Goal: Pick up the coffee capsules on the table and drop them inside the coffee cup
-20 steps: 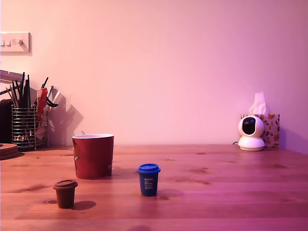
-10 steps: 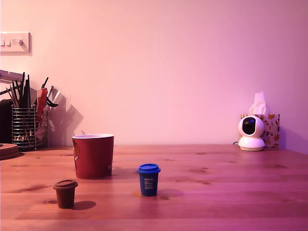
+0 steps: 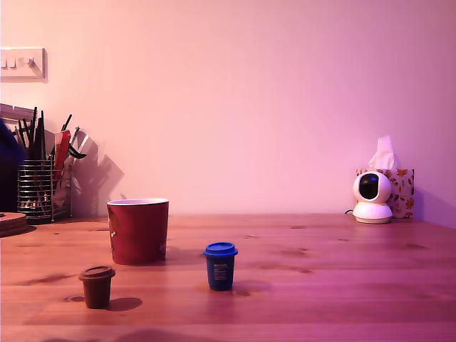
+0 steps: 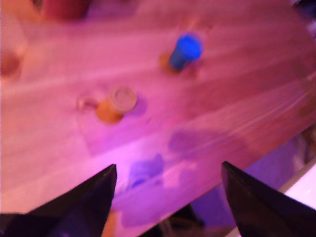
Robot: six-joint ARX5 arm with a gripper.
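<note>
A dark red coffee cup (image 3: 138,231) with a pale rim stands on the wooden table (image 3: 320,285), left of centre in the exterior view. A brown capsule (image 3: 96,286) sits in front of it toward the exterior view's left, and a blue capsule (image 3: 220,266) stands to the cup's right. The blurred wrist view shows the brown capsule (image 4: 116,104) and the blue capsule (image 4: 184,50) on the wood, well ahead of my gripper (image 4: 168,185). Its two dark fingers (image 4: 91,200) are spread wide with nothing between them. A corner of the red cup (image 4: 64,7) shows at the frame edge. The gripper itself is outside the exterior view.
A wire mesh holder (image 3: 35,189) full of utensils stands at the back on the exterior view's left. A white round camera (image 3: 372,197) and a tissue box (image 3: 399,189) sit at the back right. The table's near edge (image 4: 256,163) shows in the wrist view.
A dark blurred shape has come in at the exterior view's left edge, and a faint shadow now lies along the table's front edge. The cup and capsules have not moved.
</note>
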